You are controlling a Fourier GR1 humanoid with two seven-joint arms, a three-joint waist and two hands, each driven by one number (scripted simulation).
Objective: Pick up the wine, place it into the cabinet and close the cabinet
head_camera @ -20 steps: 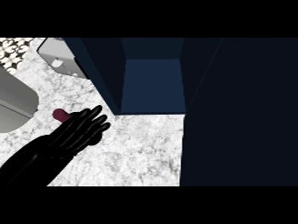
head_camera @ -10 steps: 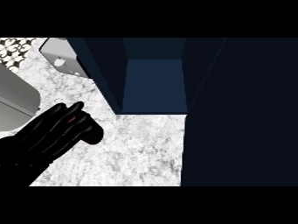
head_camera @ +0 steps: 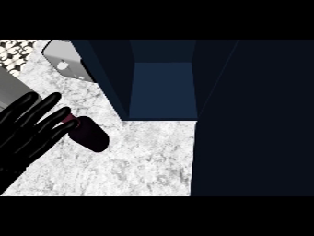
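Left hand (head_camera: 20, 138) enters from the lower left of the head view, fingers (head_camera: 40, 108) spread wide and nearly straight, holding nothing. The wine (head_camera: 88, 133) stands upright on the marble worktop (head_camera: 132, 161), dark body showing toward lower right, reddish neck end tucked under or just against the fingertips; whether they actually touch it cannot be told. Judgement: the hand is laid flat beside the bottle in order to get around it, so the grasp is not yet made and the task is at its first step. The cabinet (head_camera: 163, 90) stands just beyond the bottle, its blue interior open to the front, with its door (head_camera: 261, 115) apparently swung out as the dark panel filling the right side; this leaves a short path from the bottle to the opening. A grey appliance-like object (head_camera: 67, 60) sits at upper left, near the cabinet wall and clear of the bottle. Right hand does not show. Risk, as a judgement: a standing bottle may tip over when the fingers curl, toward the cabinet base.
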